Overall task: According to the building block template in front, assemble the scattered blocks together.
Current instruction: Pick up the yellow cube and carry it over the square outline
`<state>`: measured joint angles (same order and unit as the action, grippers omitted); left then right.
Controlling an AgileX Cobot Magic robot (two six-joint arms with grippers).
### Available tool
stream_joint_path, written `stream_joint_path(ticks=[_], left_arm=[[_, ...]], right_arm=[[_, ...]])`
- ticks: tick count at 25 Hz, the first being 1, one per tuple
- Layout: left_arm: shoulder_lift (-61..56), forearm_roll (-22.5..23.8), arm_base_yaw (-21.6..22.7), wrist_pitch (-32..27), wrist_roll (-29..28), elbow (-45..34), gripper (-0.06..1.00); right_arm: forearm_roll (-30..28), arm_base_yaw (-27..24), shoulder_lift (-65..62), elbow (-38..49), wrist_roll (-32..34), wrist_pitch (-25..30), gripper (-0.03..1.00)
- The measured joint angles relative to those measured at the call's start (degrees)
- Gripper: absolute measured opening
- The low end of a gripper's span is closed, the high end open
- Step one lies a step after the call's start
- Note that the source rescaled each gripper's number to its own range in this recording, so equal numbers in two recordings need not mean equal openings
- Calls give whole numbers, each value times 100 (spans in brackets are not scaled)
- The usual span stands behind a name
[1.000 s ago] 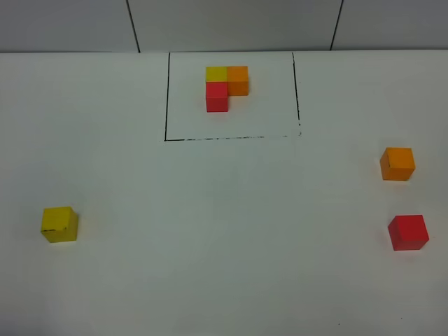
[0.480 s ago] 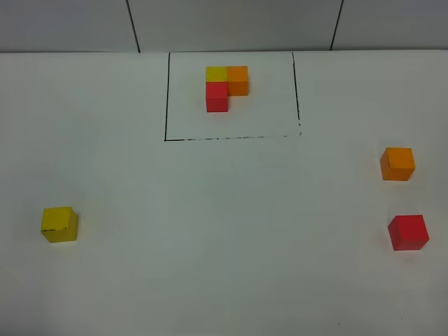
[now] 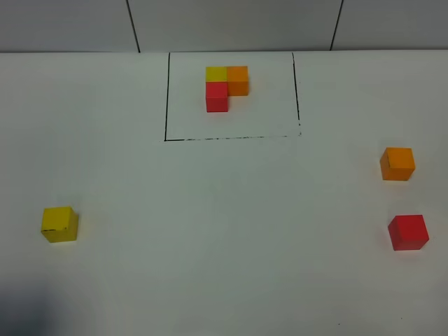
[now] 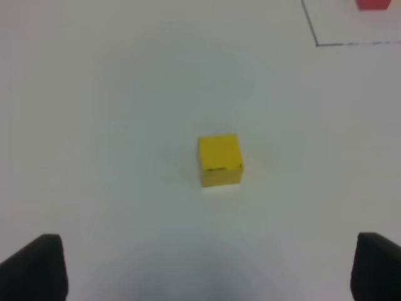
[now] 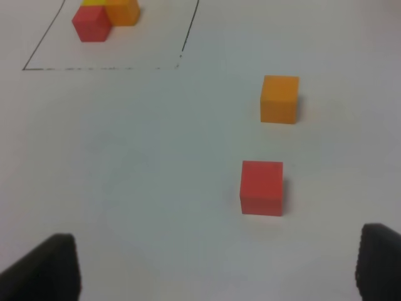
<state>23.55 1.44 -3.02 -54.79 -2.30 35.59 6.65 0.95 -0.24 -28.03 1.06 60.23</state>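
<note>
1. Left gripper (image 4: pixel 203 268): open, jaws set wide apart, one at either edge of the left wrist view, with nothing between them. It hangs above the table (image 3: pixel 224 231), short of the yellow cube (image 4: pixel 220 160), which it does not touch.
2. Right gripper (image 5: pixel 212 263): likewise open and empty. The red cube (image 5: pixel 262 187) lies nearest ahead of it and the orange cube (image 5: pixel 279 98) lies beyond that.
3. Yellow cube: stands alone on the left side of the white table in the high view, towards the front, well apart from the other loose cubes.
4. Orange and red cubes: both stand on the right side of the table, the red one nearer the front. They are near each other but apart.
5. Building block template (image 3: pixel 226 87): three joined cubes at the far middle of the table. Yellow is at the back left, orange touches it on the right, and red touches the front of the yellow, which gives an L.
6. Black outline (image 3: pixel 166 98): a thin rectangle drawn on the table around the template, its front line broken in places. The cluster sits near the middle of the outline and touches no line.
7. All three loose cubes lie outside the outline.
</note>
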Motion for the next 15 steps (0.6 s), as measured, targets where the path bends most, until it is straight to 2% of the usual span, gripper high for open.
stream_joint_path(ticks=[6, 9, 15], left_arm=[[2830, -5, 0, -43, -556, 1015, 100], [4153, -5, 0, -60, -634, 1451, 100], [5826, 8, -102, 205, -653, 1799, 100]], right_arm=[[-6, 0, 0, 0, 10, 0, 80], [-6, 0, 0, 0, 10, 0, 80], [-11, 0, 0, 0, 10, 0, 80]])
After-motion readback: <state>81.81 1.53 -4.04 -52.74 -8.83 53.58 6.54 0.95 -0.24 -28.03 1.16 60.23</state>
